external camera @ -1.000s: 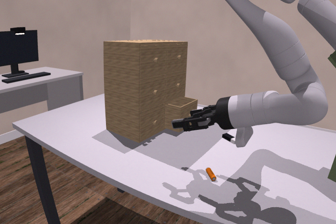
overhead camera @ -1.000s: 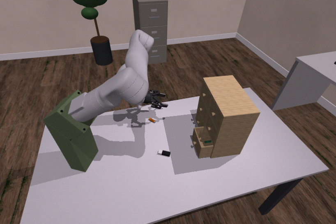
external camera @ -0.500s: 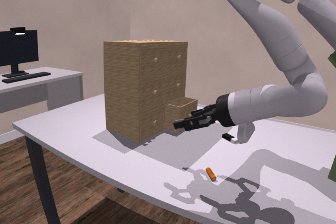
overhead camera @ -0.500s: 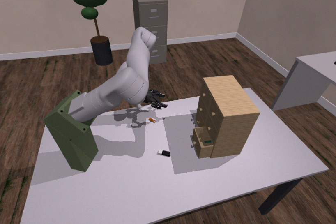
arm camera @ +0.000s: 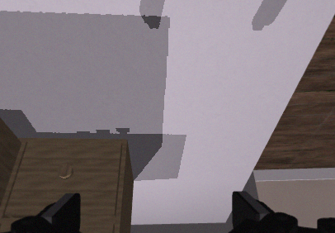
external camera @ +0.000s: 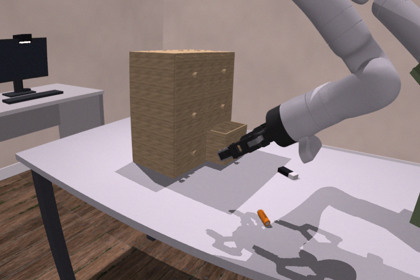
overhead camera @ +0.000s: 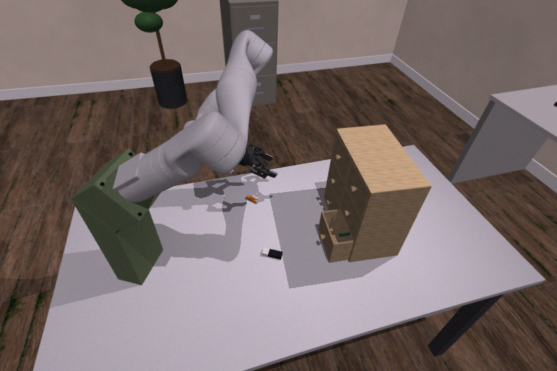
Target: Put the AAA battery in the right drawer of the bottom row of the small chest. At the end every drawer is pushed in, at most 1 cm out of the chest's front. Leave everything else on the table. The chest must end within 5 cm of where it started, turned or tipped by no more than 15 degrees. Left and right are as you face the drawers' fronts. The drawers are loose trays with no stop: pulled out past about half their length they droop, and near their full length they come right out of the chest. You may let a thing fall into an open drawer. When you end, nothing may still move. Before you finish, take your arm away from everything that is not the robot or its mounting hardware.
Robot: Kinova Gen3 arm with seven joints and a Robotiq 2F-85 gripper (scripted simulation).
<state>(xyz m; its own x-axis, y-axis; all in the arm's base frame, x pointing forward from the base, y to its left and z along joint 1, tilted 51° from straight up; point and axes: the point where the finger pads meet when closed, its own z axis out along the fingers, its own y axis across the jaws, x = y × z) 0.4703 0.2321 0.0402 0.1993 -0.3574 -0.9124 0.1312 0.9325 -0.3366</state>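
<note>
In the top view, the arm [overhead camera: 235,88] [external camera: 339,25] rises from a green pedestal [overhead camera: 139,250] [external camera: 416,210] at the left, bends at a high elbow above the frame's middle and folds back down; in the exterior view, its wrist section slopes down from the right toward the centre, and the hand [overhead camera: 272,166] [external camera: 226,153] [arm camera: 157,209] points down and leftward at a slant, above the table [overhead camera: 180,321] [external camera: 84,168] [arm camera: 206,104]; its fingers are wide apart, with nothing between them, one at the lower left and one at the lower right of the wrist view.

The orange AAA battery [overhead camera: 252,199] [external camera: 263,217] lies on the table, near the middle of the top view and low, right of centre, in the exterior one; a black and white block [overhead camera: 272,253] [external camera: 287,172] lies well apart from it, below it in the top view.

The wooden chest [overhead camera: 391,222] [external camera: 152,110] stands upright, right of centre in the top view; its bottom right drawer [overhead camera: 340,250] [external camera: 216,144] juts out, with a green item [overhead camera: 344,234] inside; the other five drawers look pushed in.
</note>
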